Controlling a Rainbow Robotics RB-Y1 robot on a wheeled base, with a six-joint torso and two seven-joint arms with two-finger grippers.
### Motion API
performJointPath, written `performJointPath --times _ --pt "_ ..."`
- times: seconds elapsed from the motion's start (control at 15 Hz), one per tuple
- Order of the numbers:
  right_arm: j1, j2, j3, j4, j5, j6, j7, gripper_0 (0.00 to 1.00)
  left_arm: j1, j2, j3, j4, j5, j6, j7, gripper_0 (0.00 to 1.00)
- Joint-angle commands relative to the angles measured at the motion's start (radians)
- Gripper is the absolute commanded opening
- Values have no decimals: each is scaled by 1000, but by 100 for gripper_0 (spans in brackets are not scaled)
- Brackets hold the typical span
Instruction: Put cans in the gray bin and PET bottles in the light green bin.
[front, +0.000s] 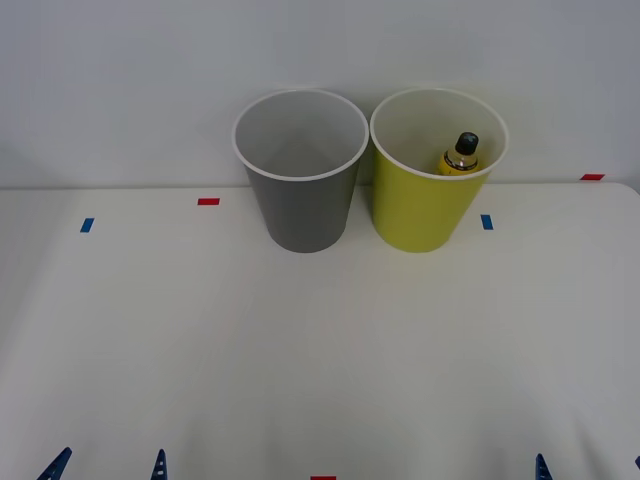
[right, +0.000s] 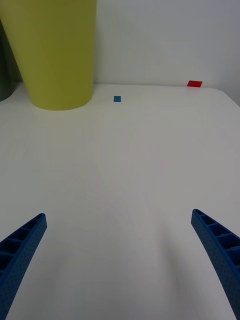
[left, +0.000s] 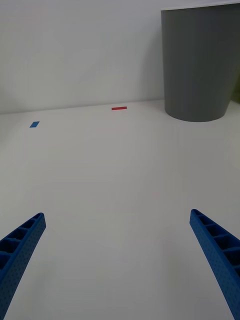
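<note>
Front view puts the left gripper (front: 108, 468) at the lower left edge and the right gripper (front: 590, 466) at the lower right edge, both low over the white table (front: 320, 360) with blue ribbed fingers spread wide and holding nothing. Farther back, at upper centre, stand the round dark gray bin (front: 301, 170), its pale inside bare, and just beside it the round light green bin (front: 438, 168), where the small yellow PET bottle (front: 461, 155) with a black cap already stands. Sorting looks finished, so I judge no pick remains; small red and blue tape marks (front: 208, 201) dot the tabletop, and nothing blocks either arm.

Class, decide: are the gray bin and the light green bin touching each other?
Cannot tell. In the front view the gray bin and the light green bin have rims that nearly meet, but no plain contact or gap shows.
</note>
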Motion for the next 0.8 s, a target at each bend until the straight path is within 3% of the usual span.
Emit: performJointPath --times 0.07,0.8 --pt "0 0 0 0 1 0 -1 100 0 0 0 0 0 0 0 100" --pt "0 0 0 0 1 0 -1 100 0 0 0 0 0 0 0 100"
